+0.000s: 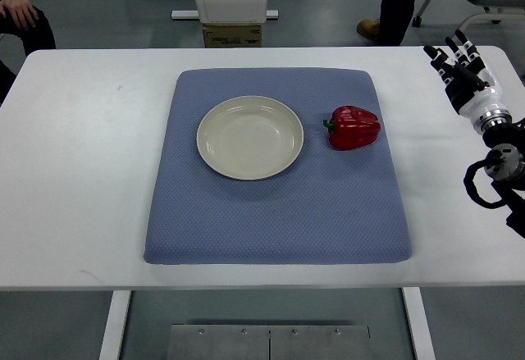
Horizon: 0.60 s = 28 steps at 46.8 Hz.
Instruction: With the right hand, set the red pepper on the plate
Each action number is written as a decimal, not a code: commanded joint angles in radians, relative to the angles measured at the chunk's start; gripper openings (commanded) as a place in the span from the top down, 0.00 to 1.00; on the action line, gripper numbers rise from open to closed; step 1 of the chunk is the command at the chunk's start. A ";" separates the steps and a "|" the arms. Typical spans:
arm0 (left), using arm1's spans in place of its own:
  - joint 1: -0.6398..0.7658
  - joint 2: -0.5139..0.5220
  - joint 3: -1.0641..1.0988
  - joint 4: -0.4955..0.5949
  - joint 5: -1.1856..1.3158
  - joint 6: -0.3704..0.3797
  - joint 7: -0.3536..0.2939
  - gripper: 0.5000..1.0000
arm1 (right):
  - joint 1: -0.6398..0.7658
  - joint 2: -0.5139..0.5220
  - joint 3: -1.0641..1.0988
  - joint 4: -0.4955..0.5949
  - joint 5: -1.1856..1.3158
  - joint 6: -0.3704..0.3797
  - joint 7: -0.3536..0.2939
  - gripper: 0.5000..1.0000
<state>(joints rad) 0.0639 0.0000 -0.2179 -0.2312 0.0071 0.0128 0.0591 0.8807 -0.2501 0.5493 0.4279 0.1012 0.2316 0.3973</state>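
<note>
A red pepper lies on its side on a blue mat, just beside a round cream plate, at about three o'clock from it. They do not touch. The plate has nothing in it. The mat sits on a white table. The right hand is over the far right part of the table, at about two o'clock from the pepper and well apart from it. Its dark fingers are stretched out loose and hold nothing. A person's legs show past the far edge of the table, at about one o'clock.
</note>
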 commanded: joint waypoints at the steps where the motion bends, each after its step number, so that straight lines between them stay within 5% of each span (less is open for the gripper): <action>1: -0.001 0.000 0.000 0.000 -0.001 0.003 -0.005 0.00 | 0.001 0.000 0.000 0.000 0.000 0.000 0.000 0.00; 28: -0.030 0.000 -0.005 0.003 -0.002 0.010 -0.033 0.00 | -0.008 0.009 -0.002 0.000 0.000 0.000 0.000 0.00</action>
<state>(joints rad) 0.0336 0.0000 -0.2212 -0.2285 0.0046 0.0226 0.0260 0.8729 -0.2408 0.5478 0.4280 0.1012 0.2316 0.3973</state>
